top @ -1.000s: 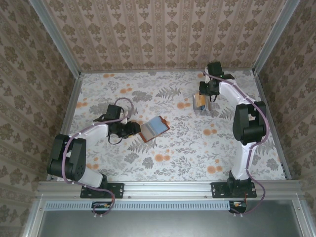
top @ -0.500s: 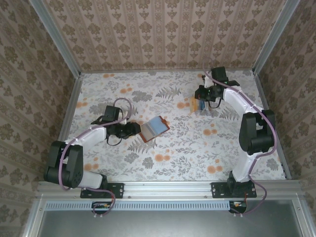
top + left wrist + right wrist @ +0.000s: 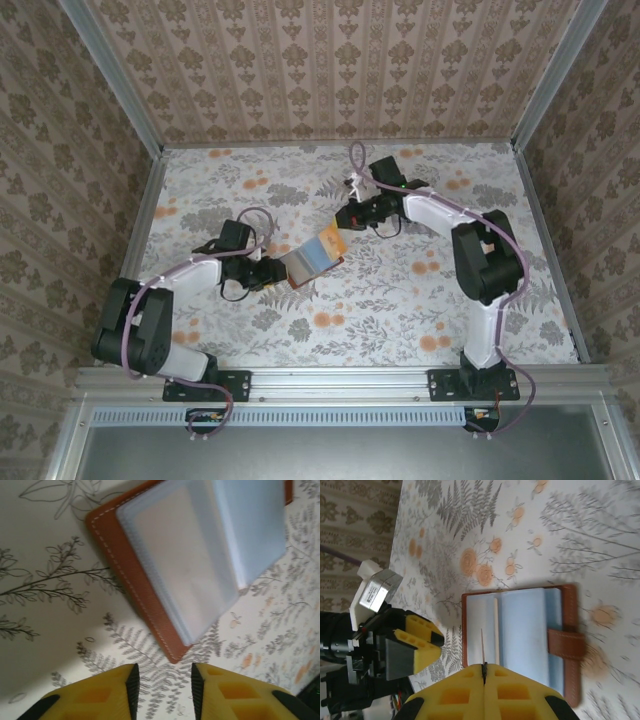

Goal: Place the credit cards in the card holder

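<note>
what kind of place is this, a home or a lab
Most likely a lab test booth dressed to look homely: wallpapered panels on aluminium posts box in a floral tabletop, and two robot arms are bolted to the front rail.

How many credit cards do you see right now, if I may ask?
1: a credit card pinched edge-on in the right tool at the open card holder; others may sit hidden in its sleeves.

Floral tabletop (image 3: 250, 330), damask-papered walls (image 3: 330, 70)
</note>
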`<act>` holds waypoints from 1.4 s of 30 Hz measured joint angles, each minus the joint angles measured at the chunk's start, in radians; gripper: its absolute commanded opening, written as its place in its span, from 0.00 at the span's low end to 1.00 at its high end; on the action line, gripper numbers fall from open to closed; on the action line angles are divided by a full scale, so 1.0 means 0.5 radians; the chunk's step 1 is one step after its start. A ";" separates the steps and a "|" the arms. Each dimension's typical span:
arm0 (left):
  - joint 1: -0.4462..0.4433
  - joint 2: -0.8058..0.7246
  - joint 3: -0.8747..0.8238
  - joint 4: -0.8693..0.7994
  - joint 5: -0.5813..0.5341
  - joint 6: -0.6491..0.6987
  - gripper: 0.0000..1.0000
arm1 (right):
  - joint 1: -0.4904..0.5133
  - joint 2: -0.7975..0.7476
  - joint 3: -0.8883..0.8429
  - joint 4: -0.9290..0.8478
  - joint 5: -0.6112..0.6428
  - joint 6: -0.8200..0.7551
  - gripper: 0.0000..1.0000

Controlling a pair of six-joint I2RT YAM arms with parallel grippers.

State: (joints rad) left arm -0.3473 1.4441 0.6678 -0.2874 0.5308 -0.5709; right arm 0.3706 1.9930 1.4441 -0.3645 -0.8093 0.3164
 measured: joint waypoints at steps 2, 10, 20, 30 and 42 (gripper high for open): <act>0.000 0.033 0.000 0.000 -0.018 -0.009 0.32 | 0.022 0.100 0.064 0.001 -0.057 -0.018 0.00; 0.000 0.105 0.002 0.028 -0.068 -0.035 0.29 | 0.079 0.379 0.249 -0.003 -0.182 -0.104 0.00; 0.000 0.223 0.050 0.073 -0.069 -0.071 0.17 | 0.112 0.632 0.361 0.012 -0.282 -0.095 0.00; 0.002 0.301 0.110 0.060 -0.075 -0.071 0.10 | 0.124 0.676 0.388 0.096 -0.358 -0.033 0.00; 0.005 0.302 0.115 0.050 -0.082 -0.071 0.05 | 0.124 0.696 0.389 0.256 -0.427 0.096 0.00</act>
State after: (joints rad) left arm -0.3447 1.5951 0.7254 -0.2626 0.4896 -0.6064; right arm 0.4328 2.3409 1.6386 -0.2363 -1.0229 0.3645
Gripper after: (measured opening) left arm 0.062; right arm 0.058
